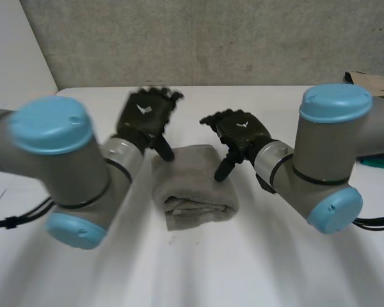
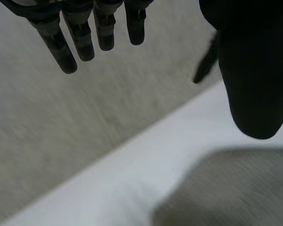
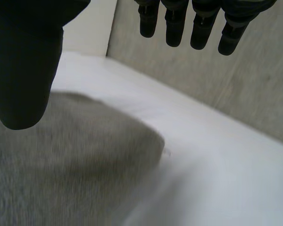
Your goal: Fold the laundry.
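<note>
A grey towel (image 1: 192,185) lies folded into a small thick bundle in the middle of the white table (image 1: 243,268). My left hand (image 1: 146,115) hovers above the towel's far left corner, fingers (image 2: 70,44) straight and spread, holding nothing. My right hand (image 1: 240,131) hangs above the towel's far right corner, fingers (image 3: 198,28) straight, thumb pointing down, nothing in it. In the left wrist view the towel (image 2: 236,188) lies below the thumb. In the right wrist view the towel (image 3: 61,160) lies under the palm and thumb.
A grey wall (image 1: 211,38) rises behind the table's far edge. A brown cardboard piece (image 1: 374,80) and something teal (image 1: 377,163) sit at the far right. Both arms flank the towel.
</note>
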Controlling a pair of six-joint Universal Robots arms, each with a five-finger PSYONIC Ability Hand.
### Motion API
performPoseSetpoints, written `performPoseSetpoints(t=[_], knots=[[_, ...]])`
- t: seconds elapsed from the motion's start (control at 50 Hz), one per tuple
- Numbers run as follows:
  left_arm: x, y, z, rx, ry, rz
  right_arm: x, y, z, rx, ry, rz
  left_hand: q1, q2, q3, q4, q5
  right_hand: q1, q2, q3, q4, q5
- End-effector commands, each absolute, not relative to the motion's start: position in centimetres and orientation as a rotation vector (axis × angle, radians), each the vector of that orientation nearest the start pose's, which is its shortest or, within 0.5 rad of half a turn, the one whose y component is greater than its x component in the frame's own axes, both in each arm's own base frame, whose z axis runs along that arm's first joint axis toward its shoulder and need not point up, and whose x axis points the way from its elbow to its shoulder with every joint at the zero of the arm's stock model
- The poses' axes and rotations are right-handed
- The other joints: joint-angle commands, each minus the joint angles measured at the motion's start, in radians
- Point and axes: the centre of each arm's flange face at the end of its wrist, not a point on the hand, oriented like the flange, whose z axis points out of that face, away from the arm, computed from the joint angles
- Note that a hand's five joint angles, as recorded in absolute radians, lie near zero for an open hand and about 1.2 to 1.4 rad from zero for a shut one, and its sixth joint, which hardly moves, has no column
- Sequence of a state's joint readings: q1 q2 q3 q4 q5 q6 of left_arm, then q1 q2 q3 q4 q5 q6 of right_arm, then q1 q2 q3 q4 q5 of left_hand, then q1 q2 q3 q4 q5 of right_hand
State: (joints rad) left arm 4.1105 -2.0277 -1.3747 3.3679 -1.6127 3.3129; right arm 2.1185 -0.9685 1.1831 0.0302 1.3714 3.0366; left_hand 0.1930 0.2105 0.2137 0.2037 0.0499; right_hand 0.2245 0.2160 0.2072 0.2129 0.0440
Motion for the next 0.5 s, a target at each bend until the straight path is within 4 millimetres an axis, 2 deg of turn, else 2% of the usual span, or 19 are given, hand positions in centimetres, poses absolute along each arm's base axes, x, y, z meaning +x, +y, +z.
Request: performPoseSetpoints(t=[0.02,0.06,0.2,0.32,0.34,0.36,0.42,0.44,0.5], knots=[[-34.4,-26.6,17.0,0.948,2.523,-1.945,34.4,-29.5,16.3,-0.887,2.16,-1.451,0.018,0.0,-0.003,0.007,-0.014,-0.05,-0.041,-0.033,-0.038,-0.044],[-34.1,-26.3,15.8,0.957,2.564,-1.839,34.5,-29.7,15.2,-0.901,2.185,-1.402,0.018,0.0,-0.003,0.007,-0.014,-0.05,-0.041,-0.033,-0.038,-0.044],[-33.5,-25.8,14.1,0.973,2.602,-1.728,33.7,-30.4,13.0,-0.942,2.258,-1.328,0.015,-0.003,-0.006,0.004,-0.017,-0.05,-0.041,-0.033,-0.038,-0.044],[-33.2,-25.4,14.1,0.995,2.597,-1.715,33.6,-30.4,13.9,-1.077,2.244,-1.41,0.018,0.0,-0.003,0.007,-0.014,-0.05,-0.041,-0.033,-0.038,-0.044],[-33.2,-25.4,14.5,0.993,2.592,-1.731,33.6,-30.3,14.3,-1.098,2.238,-1.431,0.018,0.0,-0.003,0.007,-0.014,-0.05,-0.041,-0.033,-0.038,-0.044],[-33.3,-25.4,15.9,0.982,2.571,-1.785,33.6,-30.2,15.6,-1.128,2.214,-1.486,0.015,-0.003,-0.006,0.004,-0.017,-0.05,-0.041,-0.033,-0.038,-0.044],[-33.3,-25.6,18.4,0.951,2.528,-1.893,33.3,-29.9,17.5,-1.128,2.188,-1.563,0.009,-0.009,-0.012,-0.002,-0.023,-0.05,-0.041,-0.033,-0.038,-0.044],[-33.2,-25.8,20.0,0.936,2.499,-1.962,33.1,-29.5,18.6,-1.117,2.161,-1.611,0.003,-0.015,-0.018,-0.008,-0.029,-0.05,-0.041,-0.033,-0.038,-0.044],[-33.4,-26.3,22.6,0.937,2.44,-2.102,32.6,-28.9,19.1,-1.109,2.12,-1.684,0.0,-0.018,-0.021,-0.011,-0.032,-0.05,-0.041,-0.033,-0.038,-0.044]])
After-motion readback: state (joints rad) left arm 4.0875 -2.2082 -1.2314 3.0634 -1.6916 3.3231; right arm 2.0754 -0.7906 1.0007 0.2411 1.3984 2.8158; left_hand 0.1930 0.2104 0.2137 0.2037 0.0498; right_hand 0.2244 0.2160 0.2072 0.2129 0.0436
